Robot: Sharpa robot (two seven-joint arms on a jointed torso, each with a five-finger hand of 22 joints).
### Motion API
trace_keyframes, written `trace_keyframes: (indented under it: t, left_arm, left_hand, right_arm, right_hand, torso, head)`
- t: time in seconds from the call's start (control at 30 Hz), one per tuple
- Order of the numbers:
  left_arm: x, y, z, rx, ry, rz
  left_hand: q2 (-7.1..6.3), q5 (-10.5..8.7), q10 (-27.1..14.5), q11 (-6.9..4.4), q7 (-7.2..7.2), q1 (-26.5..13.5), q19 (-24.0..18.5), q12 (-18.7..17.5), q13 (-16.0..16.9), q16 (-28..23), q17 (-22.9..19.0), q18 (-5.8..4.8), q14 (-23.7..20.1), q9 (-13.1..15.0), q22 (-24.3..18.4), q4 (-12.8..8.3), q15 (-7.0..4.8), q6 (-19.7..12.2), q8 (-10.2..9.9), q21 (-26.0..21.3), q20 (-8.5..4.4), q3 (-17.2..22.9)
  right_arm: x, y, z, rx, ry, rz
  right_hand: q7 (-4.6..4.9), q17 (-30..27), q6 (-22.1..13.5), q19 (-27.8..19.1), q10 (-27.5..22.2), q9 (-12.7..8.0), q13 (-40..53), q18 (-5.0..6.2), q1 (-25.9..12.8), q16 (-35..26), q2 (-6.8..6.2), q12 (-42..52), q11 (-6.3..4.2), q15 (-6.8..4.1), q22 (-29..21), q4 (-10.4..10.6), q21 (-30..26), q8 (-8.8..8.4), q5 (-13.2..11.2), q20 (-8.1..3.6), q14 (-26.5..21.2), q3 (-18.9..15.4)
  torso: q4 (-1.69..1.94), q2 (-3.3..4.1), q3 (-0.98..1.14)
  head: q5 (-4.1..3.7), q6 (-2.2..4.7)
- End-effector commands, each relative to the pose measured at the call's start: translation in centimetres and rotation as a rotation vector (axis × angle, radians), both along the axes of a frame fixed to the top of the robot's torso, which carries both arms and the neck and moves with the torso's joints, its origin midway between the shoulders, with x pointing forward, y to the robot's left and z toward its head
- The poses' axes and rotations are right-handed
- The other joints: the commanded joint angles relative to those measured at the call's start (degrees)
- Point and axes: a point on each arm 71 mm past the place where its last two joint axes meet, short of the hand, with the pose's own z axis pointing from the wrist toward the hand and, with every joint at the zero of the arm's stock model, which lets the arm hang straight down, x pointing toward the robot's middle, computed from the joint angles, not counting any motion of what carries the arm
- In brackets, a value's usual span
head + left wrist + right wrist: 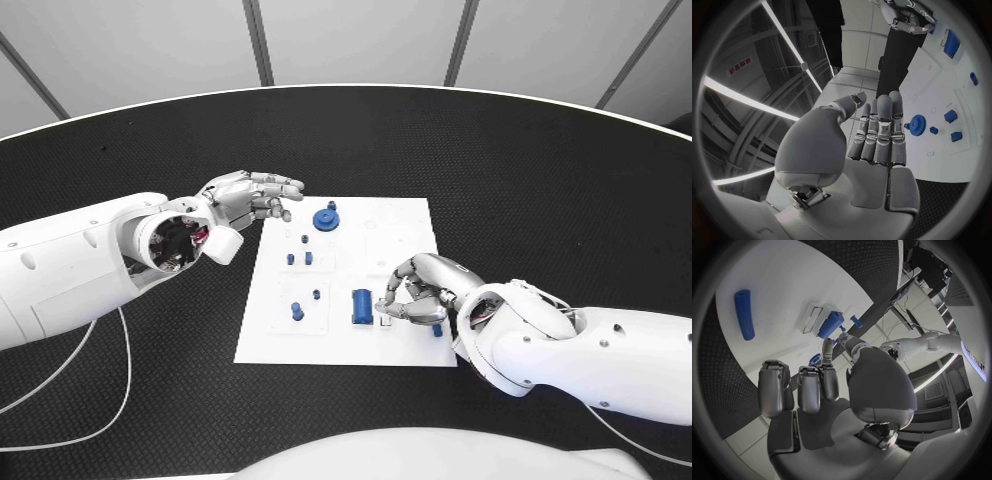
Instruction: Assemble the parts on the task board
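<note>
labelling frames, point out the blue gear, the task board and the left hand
blue gear (326,217), head view, on its toothed disc
task board (397,222), head view, on a bare white patch
left hand (253,198), head view, on the fingers

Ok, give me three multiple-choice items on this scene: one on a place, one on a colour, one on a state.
1. Where does the blue gear sit?
A) at the task board's far edge, near the left hand
B) off the board
C) at the board's near edge

2. What colour is the task board?
A) black
B) white
C) blue

3. What does the left hand hold?
A) the gear
B) a long blue bar
C) nothing

Answers:
1 A, the gear stands on the board's far edge, close to the left hand.
2 B, it is a white plate on the black table.
3 C, the left wrist view shows its fingers straight and bare.
</note>
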Motion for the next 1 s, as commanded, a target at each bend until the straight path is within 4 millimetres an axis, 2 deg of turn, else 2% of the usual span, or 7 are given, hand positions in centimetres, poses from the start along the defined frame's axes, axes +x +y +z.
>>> trace_keyframes:
  t: [0.03, 0.1, 0.2, 0.57, 1.0]
  left_arm:
    - [0.0, -0.1, 0.0, 0.0, 0.0, -0.001]
    - [0.0, -0.1, 0.0, 0.0, 0.0, -0.001]
    - [0.0, -0.1, 0.0, 0.0, 0.0, -0.002]
    - [0.0, -0.1, 0.0, 0.0, 0.001, -0.003]
    - [0.0, 0.0, 0.0, 0.001, 0.002, -0.002]
  left_hand:
    - [0.33, 0.2, -0.4, 0.04, -0.09, 0.1, 0.2, 0.2, 0.1, 0.1, 0.0, 0.39, -0.4, 0.0, -0.1, 0.0, -0.14, -0.3, 0.1, -0.3, 0.07, -0.3]
    - [0.33, 0.2, -0.4, 0.04, -0.09, 0.1, 0.2, 0.2, 0.1, 0.1, 0.0, 0.39, -0.4, 0.0, -0.1, 0.0, -0.14, -0.3, 0.1, -0.3, 0.07, -0.3]
    - [0.33, 0.2, -0.4, 0.04, -0.09, 0.1, 0.2, 0.2, 0.1, 0.1, 0.0, 0.39, -0.4, 0.0, -0.1, 0.0, -0.14, -0.3, 0.1, -0.3, 0.07, -0.3]
    - [0.33, 0.2, -0.4, 0.04, -0.09, 0.1, 0.2, 0.2, 0.1, 0.1, 0.0, 0.39, -0.4, 0.0, -0.1, 0.0, -0.14, -0.3, 0.1, -0.3, 0.07, -0.3]
    - [0.36, 0.2, -0.4, 0.04, -0.1, 0.1, 0.2, 0.3, 0.1, 0.2, -0.1, 0.38, -0.4, 0.0, -0.1, 0.0, -0.13, -0.3, 0.1, -0.3, 0.08, -0.3]
  right_arm:
    - [0.1, 0.3, -0.1, -0.005, 0.006, 0.007]
    - [0.2, 0.5, -0.3, -0.01, 0.012, 0.014]
    - [0.3, 0.9, -0.5, -0.02, 0.022, 0.022]
    - [0.6, 1.9, -0.9, -0.024, 0.03, 0.039]
    - [0.6, 2.4, -1.0, -0.033, 0.042, 0.062]
  right_hand:
    - [-0.05, 14.6, 0.7, 4.7, 3.7, 0.0, 11.8, 0.03, 0.5, 0.1, 0.16, 0.4, 0.03, 0.22, 11.9, -0.1, 0.3, -0.07, -0.3, 0.32, 5.9, 0.2]
    - [-0.08, 14.6, 0.8, 4.8, 3.8, 0.0, 11.9, 0.01, 0.5, 0.1, 0.17, 0.5, 0.0, 0.21, 12.0, -0.1, 0.4, -0.03, -0.3, 0.31, 5.9, 0.2]
    - [-0.17, 14.8, 1.1, 4.8, 3.9, 0.0, 12.0, -0.03, 0.5, 0.2, 0.19, 0.7, -0.07, 0.17, 12.1, 0.0, 0.6, 0.07, -0.4, 0.3, 5.9, 0.2]
    - [-0.32, 15.0, 1.4, 4.9, 4.0, 0.1, 12.1, -0.09, 0.6, 0.3, 0.32, 0.9, -0.19, 0.08, 12.2, 0.0, 0.9, 0.24, -0.5, 0.25, 6.0, 0.4]
    - [-0.4, 15.1, 1.6, 5.0, 4.1, 0.1, 12.2, -0.18, 0.6, 0.4, 0.39, 1.1, -0.26, 0.03, 12.5, 0.0, 1.3, 0.35, -0.5, 0.22, 6.0, 0.5]
  torso:
    - [0.04, -0.04, 0.1]
    - [-0.01, 0.01, -0.09]
    - [-0.07, 0.06, -0.15]
    - [-0.04, 0.07, -0.07]
    - [-0.06, 0.04, -0.09]
  head:
    - [-0.01, 0.02]
    - [-0.01, 0.0]
    - [0.1, -0.01]
    - [0.21, -0.32]
    - [0.36, -0.61]
